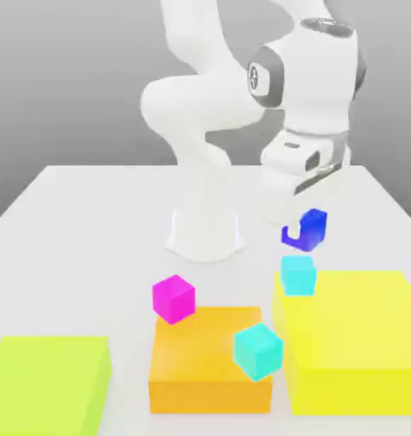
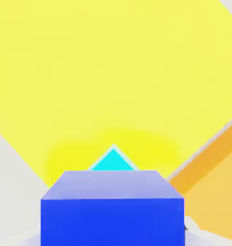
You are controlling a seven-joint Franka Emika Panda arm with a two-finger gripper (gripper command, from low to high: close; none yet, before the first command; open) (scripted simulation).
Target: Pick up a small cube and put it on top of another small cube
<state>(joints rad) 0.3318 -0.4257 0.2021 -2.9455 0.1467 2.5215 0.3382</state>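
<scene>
Now blue cube [image 1: 306, 229] within pincer [image 1: 295, 223]

Dark blue small cube [image 1: 306, 230] is looking glossy, cyan cube [image 1: 298, 273] is sitting plain under it, another cyan cube [image 1: 259, 350], a magenta cube [image 1: 174, 297], orange block [image 1: 210, 362], yellow block [image 1: 362, 341], lime block [image 1: 45, 383], all plain, no patterns.

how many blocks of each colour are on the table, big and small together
dark blue cube, in the gripper: 1
cyan cubes: 2
magenta cube: 1
orange flat block: 1
yellow flat block: 1
yellow-green flat block: 1
Total: 7
</scene>
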